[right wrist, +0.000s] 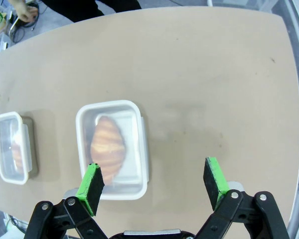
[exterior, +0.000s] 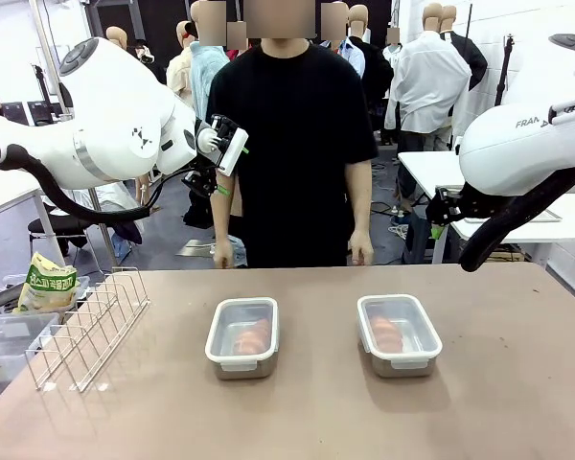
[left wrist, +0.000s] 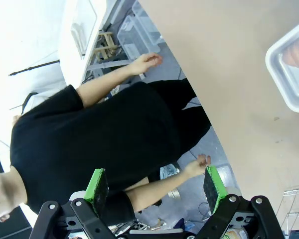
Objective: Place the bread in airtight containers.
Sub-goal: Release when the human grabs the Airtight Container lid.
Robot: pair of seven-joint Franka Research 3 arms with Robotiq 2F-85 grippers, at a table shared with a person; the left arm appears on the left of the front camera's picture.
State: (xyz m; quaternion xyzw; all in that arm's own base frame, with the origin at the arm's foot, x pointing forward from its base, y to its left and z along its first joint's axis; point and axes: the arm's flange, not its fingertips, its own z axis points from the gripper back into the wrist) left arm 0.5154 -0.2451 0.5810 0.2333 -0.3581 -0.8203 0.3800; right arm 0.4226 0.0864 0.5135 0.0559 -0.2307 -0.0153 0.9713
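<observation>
On the near half of the desk [exterior: 517, 402] two small steel tins sit side by side, well apart. The left tin [exterior: 241, 337] is at about seven o'clock from the desk's middle, the right tin [exterior: 399, 334] at about five o'clock. Each has its see-through lid on, and through each lid shows one golden-brown roll: the left roll [exterior: 253, 335] and the right roll [exterior: 386, 333]. From above, the right wrist view shows the nearer lid sitting flat on the tin's rim with the ridged crust clear beneath it.

By the look of it the job is as good as done: both rolls are boxed and both lids on. I see no loose bread on the desk. Whether every clip is snapped down I cannot tell from here.

At nine o'clock a wire rack [exterior: 86, 331] lies on the desk's edge, with a snack bag [exterior: 46, 285] just beyond it.

Higher up, both arms are lifted clear of the desk. The left claw [left wrist: 156, 189] is spread wide and holds nothing; the right claw [right wrist: 153, 182] is likewise wide open and empty, hanging above the right tin.

At twelve o'clock, past the far edge, a person in a black shirt [exterior: 292, 144] stands with hands down at their sides.
</observation>
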